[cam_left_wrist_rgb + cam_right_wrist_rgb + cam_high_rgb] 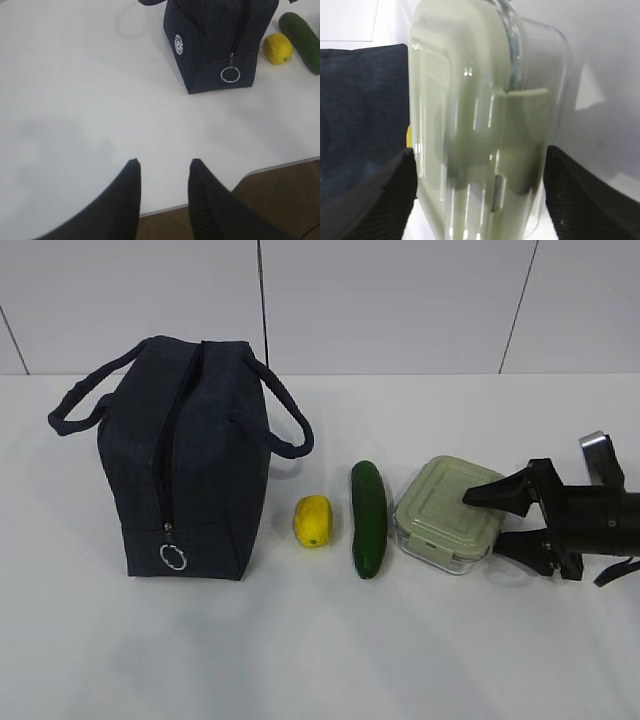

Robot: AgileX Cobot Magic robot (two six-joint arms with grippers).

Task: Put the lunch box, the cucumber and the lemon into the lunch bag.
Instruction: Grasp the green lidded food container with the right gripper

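The navy lunch bag (pixel 190 470) stands at the left, its zipper ring pull (pixel 173 557) hanging low on the near end. The lemon (pixel 312 521), the cucumber (pixel 368 518) and the lunch box (pixel 447 513) with its sage-green lid lie in a row to its right. My right gripper (pixel 497 520) is open, its jaws straddling the box's right edge, one above the lid and one low beside the box. In the right wrist view the box (pixel 480 125) fills the gap between the fingers (pixel 390 195). My left gripper (pixel 163 166) is open and empty over the table's near edge. It faces the bag (pixel 215 40), lemon (pixel 278 48) and cucumber (pixel 302 40).
The white table's front edge (pixel 210 201) runs under the left gripper, with brown floor beyond it. A white panelled wall (pixel 400 300) stands behind the table. The left arm is out of the exterior view.
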